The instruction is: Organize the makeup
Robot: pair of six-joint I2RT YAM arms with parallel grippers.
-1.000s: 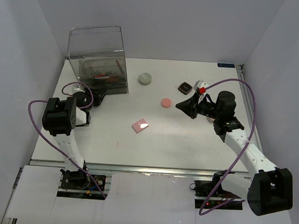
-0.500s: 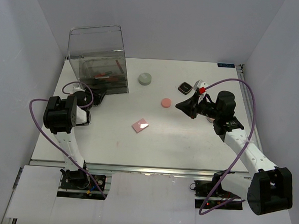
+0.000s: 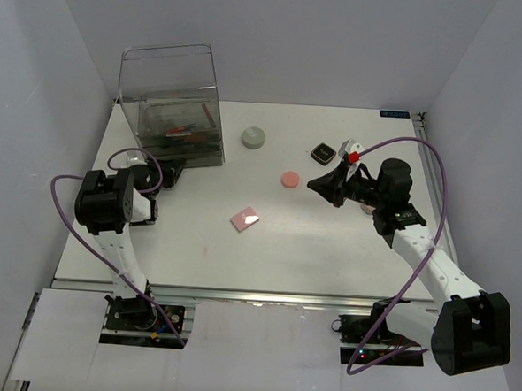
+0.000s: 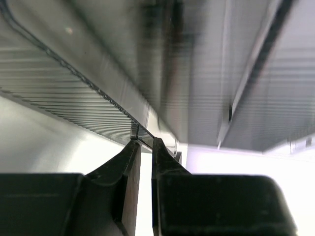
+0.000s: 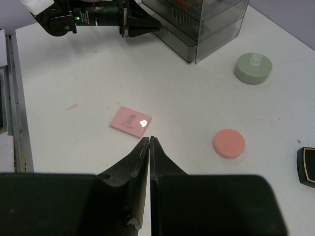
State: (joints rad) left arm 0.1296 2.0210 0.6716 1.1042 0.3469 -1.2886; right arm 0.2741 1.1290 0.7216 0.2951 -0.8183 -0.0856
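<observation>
The clear drawer box (image 3: 172, 101) stands at the back left, with red-and-black sticks (image 3: 181, 133) inside. My left gripper (image 3: 174, 167) is at the box's lower front; in the left wrist view its jaws (image 4: 143, 141) are pinched on a thin clear drawer lip (image 4: 145, 137). My right gripper (image 3: 316, 185) is shut and empty, held above the table (image 3: 329, 244). In the right wrist view (image 5: 149, 139) it points between the pink square compact (image 5: 130, 121) and the pink disc (image 5: 229, 143). The grey round jar (image 3: 253, 138) and black square compact (image 3: 322, 152) lie further back.
White walls enclose the table on three sides. The right arm's purple cable (image 3: 417, 258) loops over the right side of the table. The left arm (image 5: 83, 17) shows in the right wrist view beside the box (image 5: 206, 24).
</observation>
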